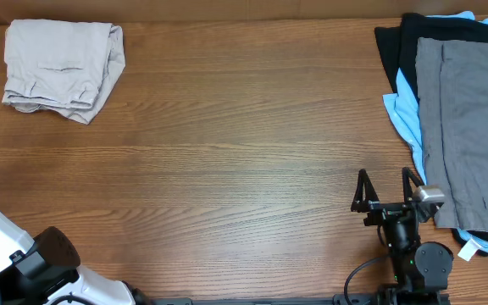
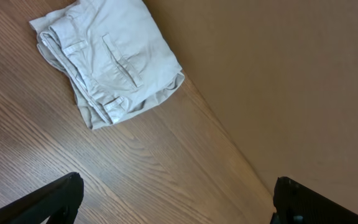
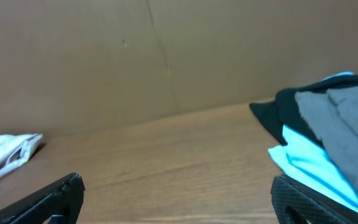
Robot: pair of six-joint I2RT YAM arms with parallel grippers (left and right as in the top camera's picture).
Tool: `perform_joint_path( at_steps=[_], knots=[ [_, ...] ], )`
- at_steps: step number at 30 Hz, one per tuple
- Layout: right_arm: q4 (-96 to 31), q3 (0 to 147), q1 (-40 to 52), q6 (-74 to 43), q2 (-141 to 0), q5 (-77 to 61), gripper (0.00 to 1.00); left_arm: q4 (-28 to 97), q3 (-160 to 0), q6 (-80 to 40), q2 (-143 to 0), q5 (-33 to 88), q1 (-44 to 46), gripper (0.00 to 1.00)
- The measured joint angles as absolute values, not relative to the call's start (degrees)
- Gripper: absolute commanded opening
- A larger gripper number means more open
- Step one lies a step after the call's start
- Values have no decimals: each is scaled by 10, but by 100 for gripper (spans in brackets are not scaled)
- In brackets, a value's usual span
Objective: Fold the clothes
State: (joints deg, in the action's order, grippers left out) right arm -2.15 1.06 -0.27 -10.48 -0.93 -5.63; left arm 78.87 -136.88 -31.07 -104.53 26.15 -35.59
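Note:
The clothes, one pair of pale beige shorts, lie folded into a compact bundle at the table's far left corner. The left wrist view shows them with a seamed pocket facing up, well ahead of my left gripper. That gripper is open over bare wood, holding nothing. My right gripper stands near the front right, open and empty, just left of the garment pile. In the right wrist view its fingers are wide apart, and the shorts show far off to the left.
A pile at the right edge holds a flat grey garment on top of a light-blue one and a black one. My left arm sits at the front left corner. A brown wall backs the table.

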Motion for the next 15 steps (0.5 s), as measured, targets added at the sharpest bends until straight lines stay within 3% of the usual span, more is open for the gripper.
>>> perform_joint_path(
  at_steps=[15],
  knots=[
    [-45, 11, -3, -105, -7, -51, 100, 789, -1369, -311, -1045, 262, -356, 100]
  ],
)
